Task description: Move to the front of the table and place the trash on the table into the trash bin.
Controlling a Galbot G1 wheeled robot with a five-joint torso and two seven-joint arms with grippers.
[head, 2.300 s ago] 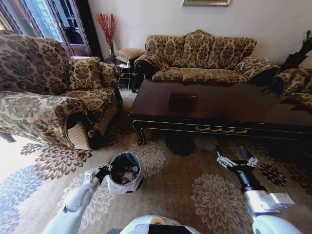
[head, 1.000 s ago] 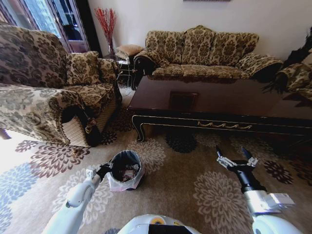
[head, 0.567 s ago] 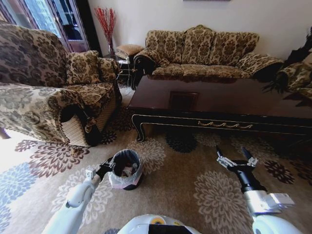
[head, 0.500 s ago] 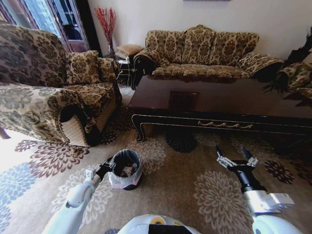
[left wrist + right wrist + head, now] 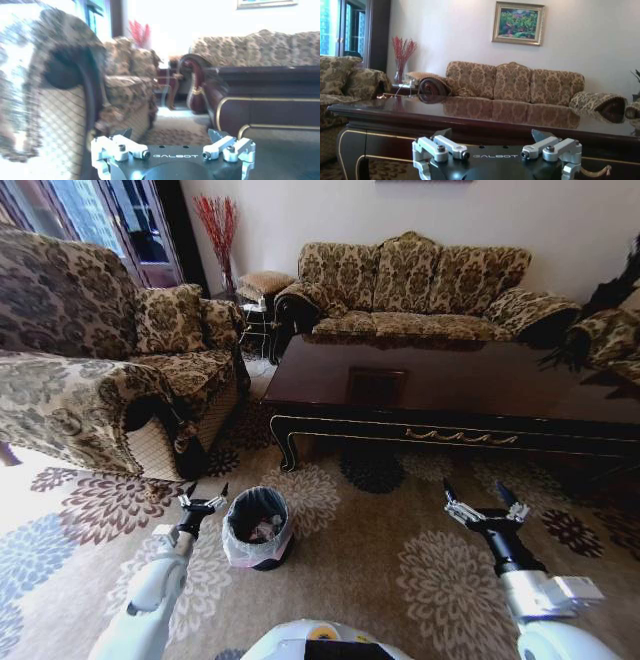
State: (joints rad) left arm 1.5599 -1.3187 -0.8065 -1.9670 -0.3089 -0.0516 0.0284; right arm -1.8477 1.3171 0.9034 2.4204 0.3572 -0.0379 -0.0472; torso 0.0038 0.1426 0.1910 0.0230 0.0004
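The trash bin (image 5: pixel 257 527), small, black and lined with a whitish bag, stands on the carpet in front of the table's left end. The trash (image 5: pixel 264 530) lies inside it as white and reddish scraps. My left gripper (image 5: pixel 203 498) is open just to the left of the bin's rim, not touching it; the left wrist view shows the same gripper (image 5: pixel 170 133) with nothing between its fingers. The right gripper (image 5: pixel 482 502) hangs open over the carpet, facing the table (image 5: pixel 450 395), and the right wrist view has that gripper (image 5: pixel 491 133) in front of the table's (image 5: pixel 470 112) glossy top.
A patterned armchair (image 5: pixel 90 370) stands close on the left, a matching sofa (image 5: pixel 420 280) behind the table, another seat (image 5: pixel 610 330) at the far right. A vase of red branches (image 5: pixel 218 230) sits in the back corner. Open flowered carpet (image 5: pixel 370 570) lies between bin and right arm.
My left gripper was shut on the bin's rim; it has let go, opened and drawn a little to the left. The bin stays on the carpet. The right arm has not moved.
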